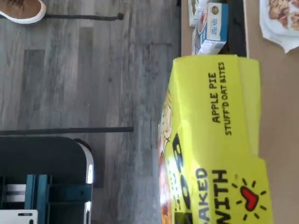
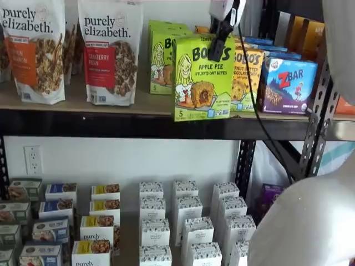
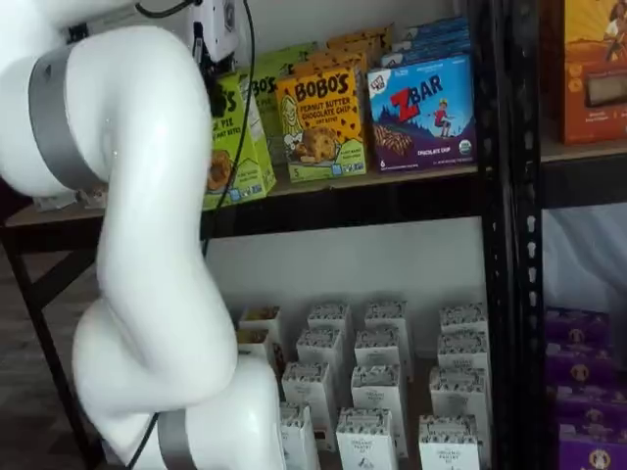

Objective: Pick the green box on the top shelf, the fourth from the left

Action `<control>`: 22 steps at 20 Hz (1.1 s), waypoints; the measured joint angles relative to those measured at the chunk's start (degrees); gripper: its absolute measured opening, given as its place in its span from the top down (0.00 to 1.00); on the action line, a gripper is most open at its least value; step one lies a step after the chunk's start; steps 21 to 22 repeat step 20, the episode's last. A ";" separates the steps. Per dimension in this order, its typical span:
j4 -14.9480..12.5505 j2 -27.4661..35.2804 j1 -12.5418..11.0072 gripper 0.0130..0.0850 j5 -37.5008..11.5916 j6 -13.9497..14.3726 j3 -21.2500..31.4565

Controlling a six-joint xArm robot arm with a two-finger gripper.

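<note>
Top shelf (image 2: 138, 105): tan board, black front beam. Carries purely elizabeth bags (image 2: 111, 50) toward left end, second green Bobo's carton (image 2: 158, 55) set back behind the front edge, yellow-orange Bobo's box (image 3: 323, 117) beside blue ZBar box (image 3: 423, 113) toward right upright. Lower shelf: rows of small white cartons (image 2: 188, 221).

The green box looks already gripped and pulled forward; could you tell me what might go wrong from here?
The gripper is shut on the green box only near its top edge, so the box could tilt or slip out. Its base hangs over the top shelf front edge, and might catch there. The yellow-orange Bobo's box stands close beside it and could be nudged.
</note>
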 joint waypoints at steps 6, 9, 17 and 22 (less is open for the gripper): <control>0.11 -3.21 -2.27 0.83 0.59 -2.17 3.19; 0.14 -4.58 -3.43 0.83 0.75 -3.33 4.84; -0.33 -8.03 -5.39 0.83 -0.02 -5.74 9.94; -0.65 -9.04 -5.72 0.83 -0.63 -6.29 11.65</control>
